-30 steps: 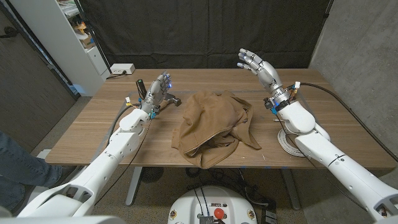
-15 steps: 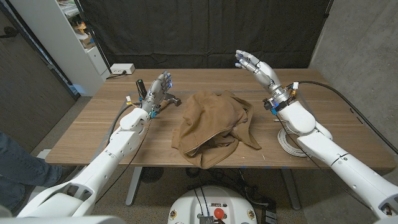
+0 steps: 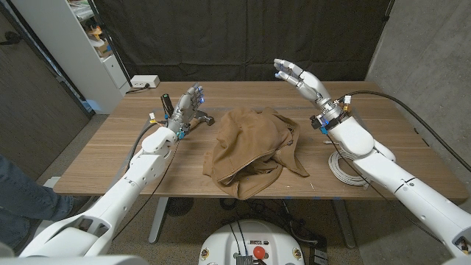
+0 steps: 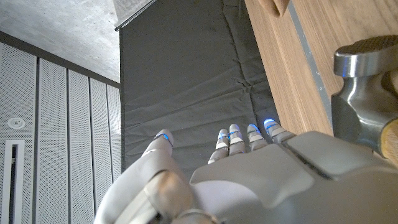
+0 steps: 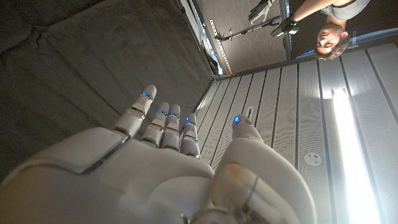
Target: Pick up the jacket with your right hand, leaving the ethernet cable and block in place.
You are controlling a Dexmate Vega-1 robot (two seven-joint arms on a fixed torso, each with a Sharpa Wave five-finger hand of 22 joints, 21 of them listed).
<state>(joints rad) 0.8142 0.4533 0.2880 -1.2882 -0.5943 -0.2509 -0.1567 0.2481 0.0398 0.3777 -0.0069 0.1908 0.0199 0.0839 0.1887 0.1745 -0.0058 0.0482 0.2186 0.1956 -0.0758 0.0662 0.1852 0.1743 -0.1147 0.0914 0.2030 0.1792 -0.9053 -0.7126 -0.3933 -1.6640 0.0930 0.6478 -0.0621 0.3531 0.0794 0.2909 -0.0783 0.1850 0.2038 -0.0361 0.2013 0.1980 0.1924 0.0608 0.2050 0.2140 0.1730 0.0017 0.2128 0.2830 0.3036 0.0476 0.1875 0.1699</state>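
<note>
The brown jacket (image 3: pixel 254 147) lies crumpled in the middle of the wooden table (image 3: pixel 110 158). My right hand (image 3: pixel 298 79) is raised above the far right part of the table, beyond the jacket and apart from it, fingers spread and holding nothing; its fingers (image 5: pixel 163 121) reach toward the dark curtain. A white coiled ethernet cable (image 3: pixel 344 168) lies on the table under my right forearm, to the right of the jacket. My left hand (image 3: pixel 188 103) stands at the far left with straight fingers (image 4: pixel 239 137), holding nothing, beside a hammer (image 3: pixel 203 118).
The hammer's steel head (image 4: pixel 367 115) sits close against my left hand. A white box (image 3: pixel 145 82) with a cord lies at the table's far left corner. A shelf unit (image 3: pixel 96 44) stands left of the table. A person's leg (image 3: pixel 18 195) shows at the left edge.
My right hand has drifted a little to the left, toward the space behind the jacket. The left hand, jacket and cable have not moved.
</note>
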